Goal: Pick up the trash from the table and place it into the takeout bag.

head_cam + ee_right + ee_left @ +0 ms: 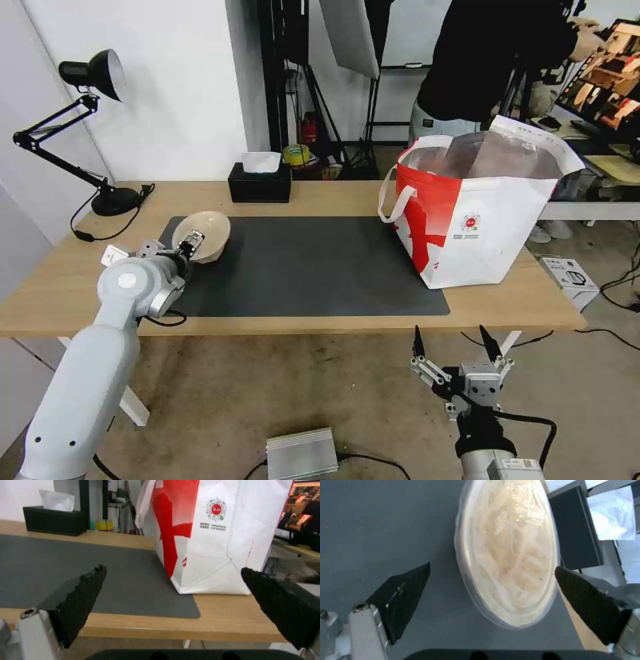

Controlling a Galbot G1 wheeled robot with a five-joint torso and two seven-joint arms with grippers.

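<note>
The left gripper is spread wide around the beige pulp bowl, which sits between its fingers on the table's mat. The fingers should be closed gently on the rim. The right gripper is parked open below the table edge, the takeout bag beyond it.

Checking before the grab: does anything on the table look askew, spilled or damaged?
The beige pulp bowl sits upright at the mat's left end, its opening facing up. Nothing looks spilled. The takeout bag stands upright.

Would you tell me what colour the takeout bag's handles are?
White handles; the head view shows them best.
</note>
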